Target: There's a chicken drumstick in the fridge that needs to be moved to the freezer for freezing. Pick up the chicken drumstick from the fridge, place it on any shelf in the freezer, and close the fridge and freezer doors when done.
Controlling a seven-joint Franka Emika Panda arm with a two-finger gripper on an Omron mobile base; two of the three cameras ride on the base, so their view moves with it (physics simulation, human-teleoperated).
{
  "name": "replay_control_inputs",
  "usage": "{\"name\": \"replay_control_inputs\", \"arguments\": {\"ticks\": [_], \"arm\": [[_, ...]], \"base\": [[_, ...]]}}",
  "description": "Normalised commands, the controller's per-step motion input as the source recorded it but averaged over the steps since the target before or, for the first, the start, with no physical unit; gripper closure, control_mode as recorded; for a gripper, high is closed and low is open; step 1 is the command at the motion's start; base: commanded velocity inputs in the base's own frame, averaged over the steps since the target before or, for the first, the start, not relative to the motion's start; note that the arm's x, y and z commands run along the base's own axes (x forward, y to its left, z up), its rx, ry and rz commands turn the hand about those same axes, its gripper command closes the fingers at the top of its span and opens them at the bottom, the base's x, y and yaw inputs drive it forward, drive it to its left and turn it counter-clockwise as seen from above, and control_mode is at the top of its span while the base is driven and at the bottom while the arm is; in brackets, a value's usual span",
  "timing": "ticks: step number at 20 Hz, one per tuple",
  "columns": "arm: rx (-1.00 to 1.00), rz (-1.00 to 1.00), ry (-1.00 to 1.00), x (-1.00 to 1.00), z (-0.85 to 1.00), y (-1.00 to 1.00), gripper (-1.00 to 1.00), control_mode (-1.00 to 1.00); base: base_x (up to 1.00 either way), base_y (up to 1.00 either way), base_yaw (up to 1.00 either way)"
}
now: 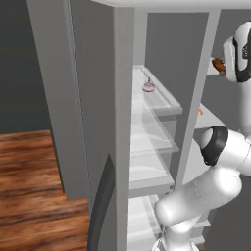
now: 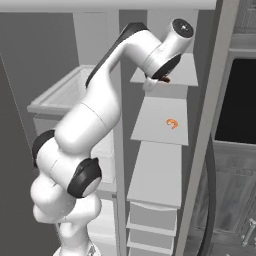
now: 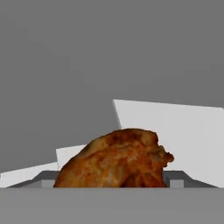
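The chicken drumstick [image 3: 113,159], reddish-brown and lumpy, sits right at my hand and looms large at the bottom of the hand view, the fingertips showing on either side of it. My gripper [image 2: 162,80] is up at the front edge of the top shelf [image 2: 175,67] of the freezer [image 2: 157,175], shut on the drumstick [image 2: 165,79]. From the left base view the drumstick [image 1: 218,64] pokes out beside the hand at the upper right. The fridge [image 1: 149,127], with its clear shelves, is the wider bay to the left. Both doors stand open.
An orange curled bit [image 2: 172,123] lies on the second freezer shelf. A pinkish round item [image 1: 148,87] rests on an upper fridge shelf. The open fridge door [image 1: 93,98] with its dark handle is at left; the open freezer door's edge [image 2: 215,110] stands close on the right.
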Motion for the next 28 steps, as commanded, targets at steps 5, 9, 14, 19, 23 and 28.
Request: {"name": "replay_control_inputs", "arguments": {"ticks": [5, 9, 14, 19, 23, 28], "arm": [[-0.01, 0.0, 0.0, 0.42, -0.01, 0.01, 1.0, -1.0], [0.0, 0.0, 0.0, 0.35, -0.09, 0.0, 1.0, -1.0], [0.0, 0.0, 0.0, 0.26, -0.06, -0.02, 1.0, -1.0], [0.0, 0.0, 0.0, 0.17, -0.05, -0.03, 1.0, -1.0], [0.0, 0.01, 0.0, 0.05, -0.13, -0.13, 1.0, -1.0], [0.0, 0.04, 0.0, 0.03, -0.25, -0.08, 1.0, -1.0]], "base": [[0.0, 0.0, 0.0], [0.0, 0.0, 0.0], [0.0, 0.0, 0.0], [0.0, 0.0, 0.0], [0.0, 0.0, 0.0], [0.0, 0.0, 0.0]]}}
